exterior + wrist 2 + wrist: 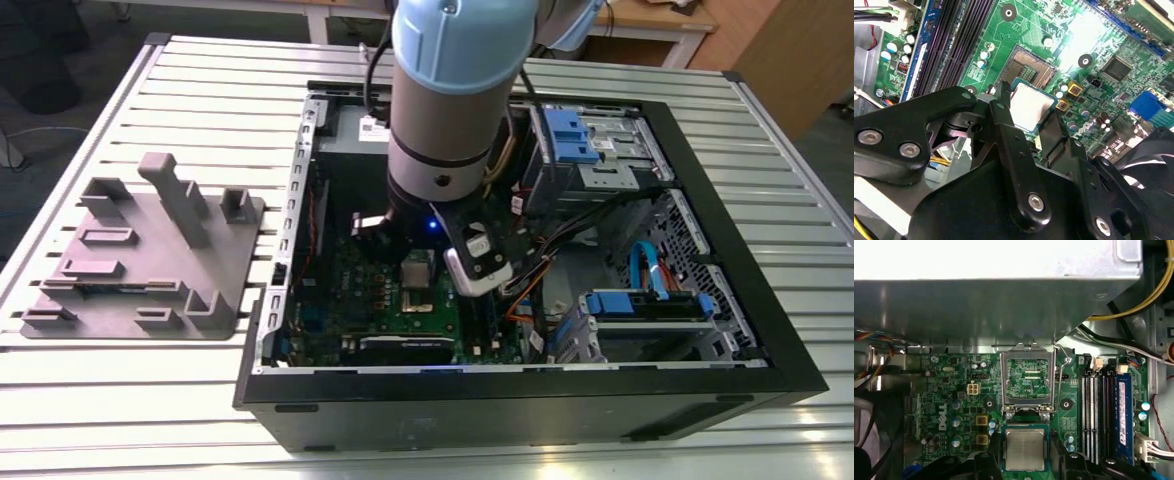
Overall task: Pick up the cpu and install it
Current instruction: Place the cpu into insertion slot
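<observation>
First, the exterior view: an open case (pixel 507 400) lies on a slatted table (pixel 120 400), and the arm (pixel 447 100) reaches down into it. The case holds a green board (pixel 354 290), loose cables and two drive cages (pixel 587 150) with blue parts. The gripper (pixel 422 282) hangs low over the board with the pale cpu (pixel 416 270) at its tip. A grey tray (pixel 147 260) with upright posts sits on the table toward the exterior view's left, apart from the case.

In the second wrist view, the two black fingers (pixel 1004 120) are drawn narrow against opposite edges of the cpu (pixel 1029 102), gripping it. The chip sits tilted just beside the dark socket (pixel 1031 67), whose contacts are bare. Memory slots (pixel 961 35) run alongside on the board.

In the first wrist view, the metal frame (pixel 1028 382) stands raised and open. The cpu (pixel 1025 449) shows flat and square just beside the frame's hinge end, between the dark finger shapes. A grey metal box (pixel 994 290) fills the case beyond the board.
</observation>
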`<state>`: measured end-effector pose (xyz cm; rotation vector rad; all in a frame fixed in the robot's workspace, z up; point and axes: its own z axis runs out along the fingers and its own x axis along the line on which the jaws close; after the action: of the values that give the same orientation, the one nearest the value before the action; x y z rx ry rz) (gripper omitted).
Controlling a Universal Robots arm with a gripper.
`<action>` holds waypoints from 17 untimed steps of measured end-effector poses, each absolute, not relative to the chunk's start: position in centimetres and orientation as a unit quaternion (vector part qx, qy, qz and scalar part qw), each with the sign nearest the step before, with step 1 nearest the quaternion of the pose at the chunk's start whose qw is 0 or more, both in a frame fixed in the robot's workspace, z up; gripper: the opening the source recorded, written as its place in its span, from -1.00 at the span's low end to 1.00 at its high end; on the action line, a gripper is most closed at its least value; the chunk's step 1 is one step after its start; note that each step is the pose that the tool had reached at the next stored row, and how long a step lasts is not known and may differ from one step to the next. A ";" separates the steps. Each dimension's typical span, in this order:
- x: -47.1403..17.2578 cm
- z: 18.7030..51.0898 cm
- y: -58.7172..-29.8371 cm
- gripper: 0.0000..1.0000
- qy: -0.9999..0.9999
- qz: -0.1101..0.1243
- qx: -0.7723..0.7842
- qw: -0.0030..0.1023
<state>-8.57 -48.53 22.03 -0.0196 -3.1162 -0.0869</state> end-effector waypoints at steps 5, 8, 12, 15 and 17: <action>-8.6 21.8 -48.5 -0.06 -1.000 -0.028 -0.006 0.012; -8.6 21.6 -48.5 -0.06 -1.000 -0.028 -0.006 0.012; -8.6 21.3 -48.5 -0.06 -1.000 -0.028 -0.006 0.012; -8.6 20.9 -48.6 -0.06 -1.000 -0.028 -0.006 0.012; -8.6 20.7 -48.6 -0.06 -1.000 -0.028 -0.006 0.012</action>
<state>-8.60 -48.58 20.67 -0.0197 -3.1162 -0.0869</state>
